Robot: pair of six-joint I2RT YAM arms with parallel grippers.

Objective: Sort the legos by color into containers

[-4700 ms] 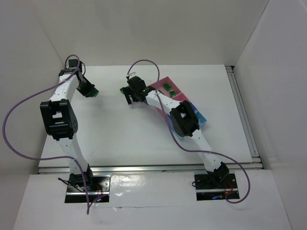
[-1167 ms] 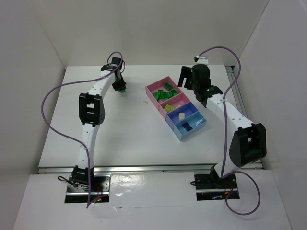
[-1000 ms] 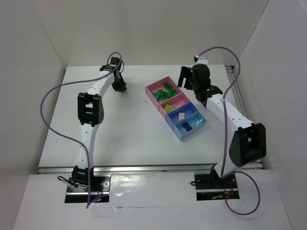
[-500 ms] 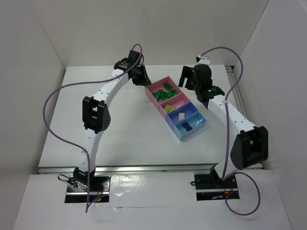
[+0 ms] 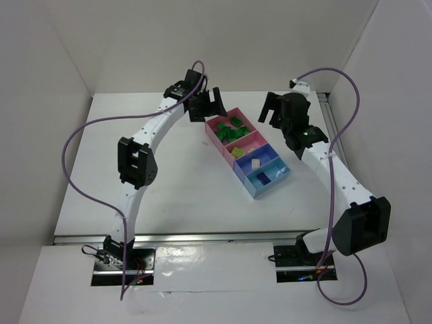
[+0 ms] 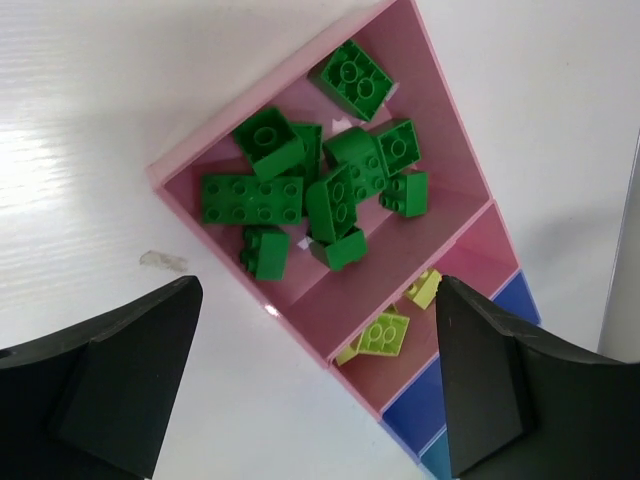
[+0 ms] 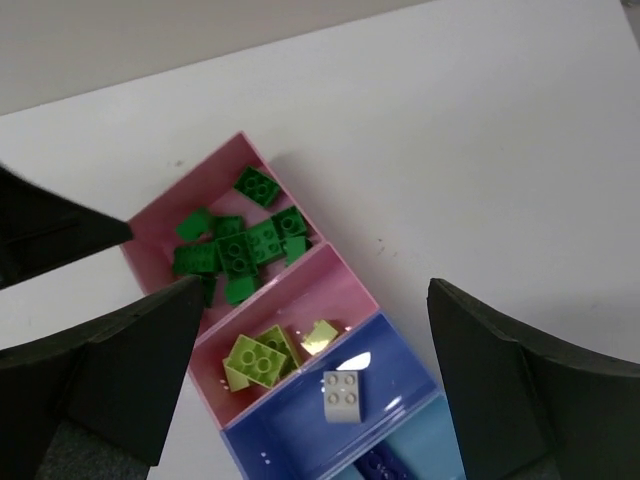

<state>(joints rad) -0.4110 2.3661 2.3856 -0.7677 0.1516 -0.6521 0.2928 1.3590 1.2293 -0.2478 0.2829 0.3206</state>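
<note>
The containers (image 5: 237, 170) form a slanted row of four bins at mid-table. Several dark green legos (image 6: 310, 190) fill the far pink bin (image 6: 190, 160). Lime legos (image 7: 255, 362) lie in the second pink bin (image 7: 330, 280). A cream brick (image 7: 343, 396) sits in the blue bin (image 7: 400, 355), and a dark blue-purple brick (image 7: 378, 466) lies in the light blue bin at the view's bottom edge. My left gripper (image 5: 214, 104) (image 6: 315, 390) hangs open and empty over the far pink bin's near corner. My right gripper (image 5: 272, 111) (image 7: 320, 385) hangs open and empty above the row's far side.
A small clear scrap (image 6: 162, 262) lies on the white table beside the far pink bin. An aluminium rail (image 5: 341, 155) runs along the table's right edge and another (image 5: 202, 236) along the near edge. White walls enclose the back and both sides.
My left arm swung right from the table's back left to the far pink bin and opened; the green piece it carried is no longer in it. My right gripper moved well to the right and rose.
</note>
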